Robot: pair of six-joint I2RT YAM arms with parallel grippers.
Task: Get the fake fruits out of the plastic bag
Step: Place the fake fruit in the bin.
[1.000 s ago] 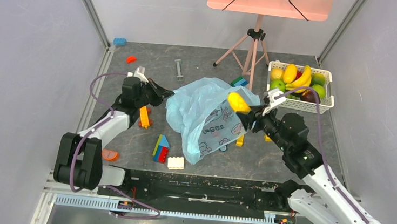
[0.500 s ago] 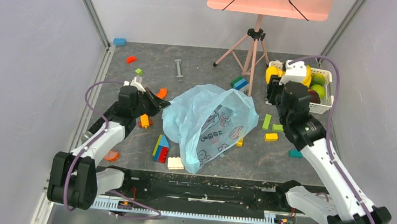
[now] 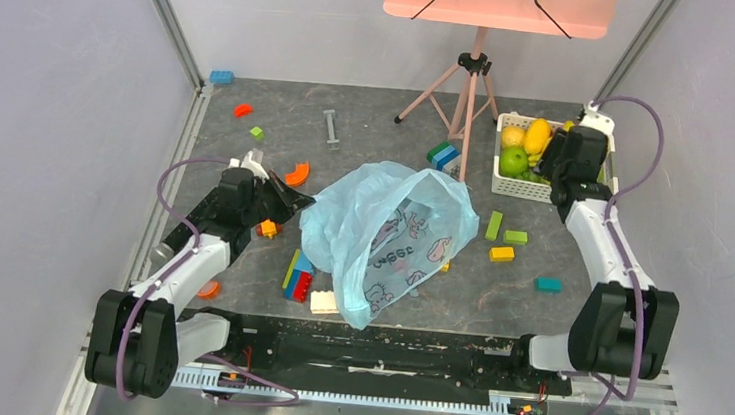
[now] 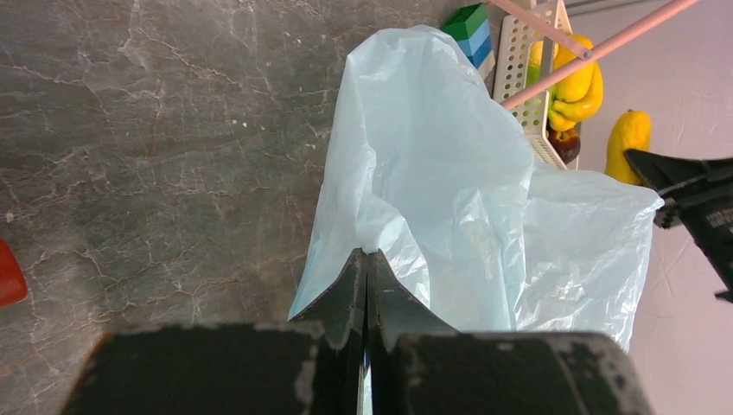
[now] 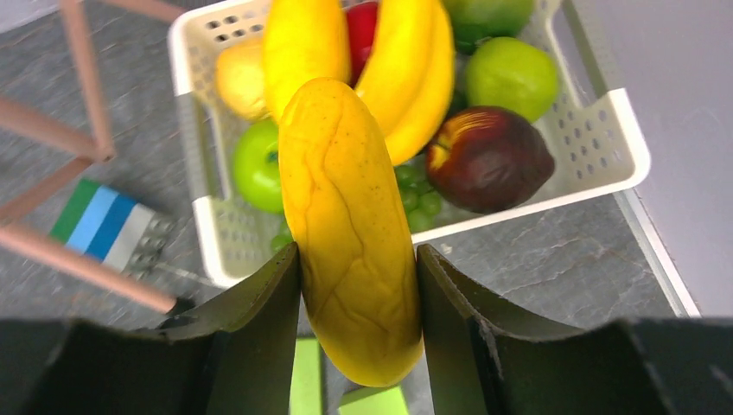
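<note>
The light-blue plastic bag (image 3: 386, 231) lies crumpled mid-table, also in the left wrist view (image 4: 449, 190). My left gripper (image 3: 291, 199) is shut on the bag's left edge (image 4: 367, 255). My right gripper (image 5: 356, 259) is shut on a yellow oblong fruit (image 5: 350, 216) and holds it above the near edge of the white slotted basket (image 5: 553, 194). In the top view the right gripper (image 3: 555, 164) hangs over that basket (image 3: 506, 187). A banana bunch (image 5: 415, 78), a dark maroon fruit (image 5: 488, 156) and another yellow fruit (image 5: 302, 35) lie in the basket. What is inside the bag is hidden.
Green apples (image 5: 259, 164) also lie in the basket. A pink tripod (image 3: 469, 86) stands left of the basket. Building blocks are scattered: a stack (image 3: 298, 276) and a white one (image 3: 325, 302) by the bag, green and yellow ones (image 3: 503, 241) to its right.
My right arm has carried the yellow oblong fruit from the bag's mouth back and right to over the basket. My left gripper has kept its hold on the bag, shifting slightly.
</note>
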